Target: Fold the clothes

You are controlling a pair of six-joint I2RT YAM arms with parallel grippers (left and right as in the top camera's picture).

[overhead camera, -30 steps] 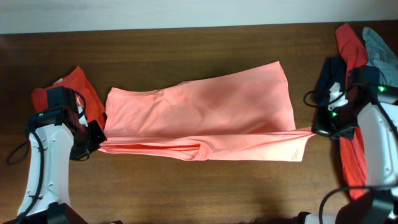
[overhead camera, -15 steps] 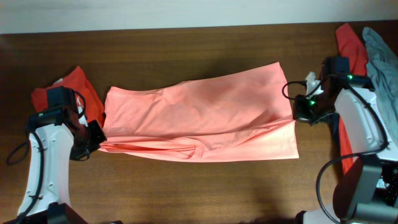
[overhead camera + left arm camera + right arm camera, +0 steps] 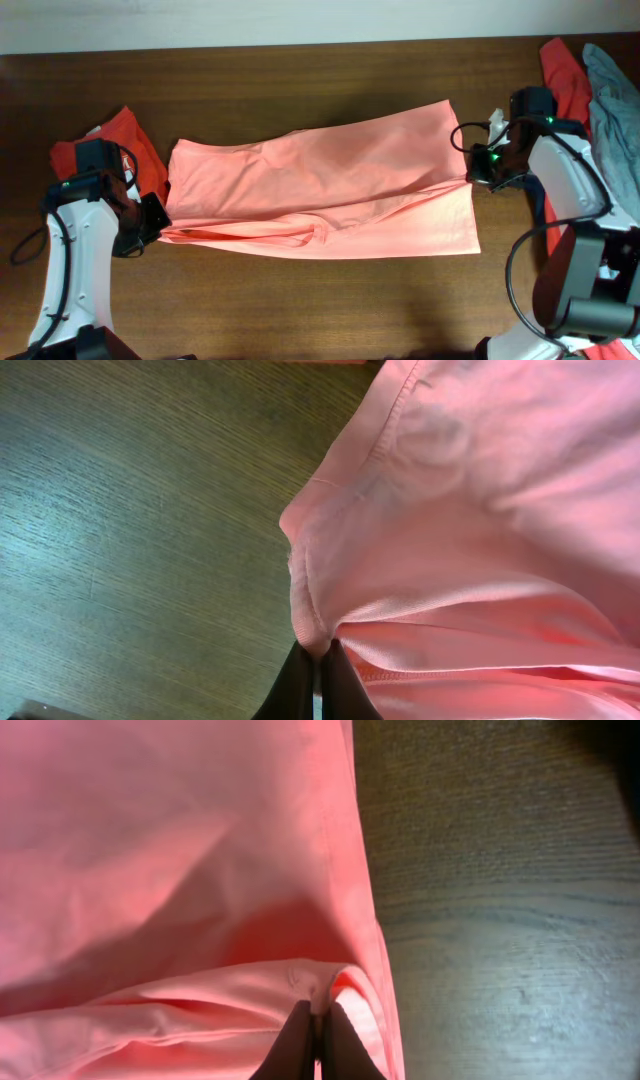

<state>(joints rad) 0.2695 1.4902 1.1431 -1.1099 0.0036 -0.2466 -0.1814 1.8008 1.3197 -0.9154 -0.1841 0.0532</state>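
The salmon-pink shirt (image 3: 320, 190) lies stretched lengthwise across the middle of the table, its near long edge doubled into a fold. At the shirt's near left corner my left gripper (image 3: 158, 222) is shut on a pinch of the hem; the left wrist view shows my left gripper (image 3: 318, 653) clamping the pink fabric (image 3: 480, 510). My right gripper (image 3: 474, 178) is shut on the shirt's right edge, about halfway up it. In the right wrist view my right gripper (image 3: 318, 1010) nips a bunched fold of the shirt (image 3: 150, 850).
A red garment with white lettering (image 3: 128, 140) lies behind the left arm. At the far right lie a coral-red garment (image 3: 562, 62) and a grey-blue one (image 3: 612, 95), beside and behind the right arm. Bare wooden table (image 3: 300, 310) runs along the near side.
My right gripper has moved left and toward the far side with the shirt's right edge in it; the strip it had pulled out to the right is now slack. The left arm has not moved.
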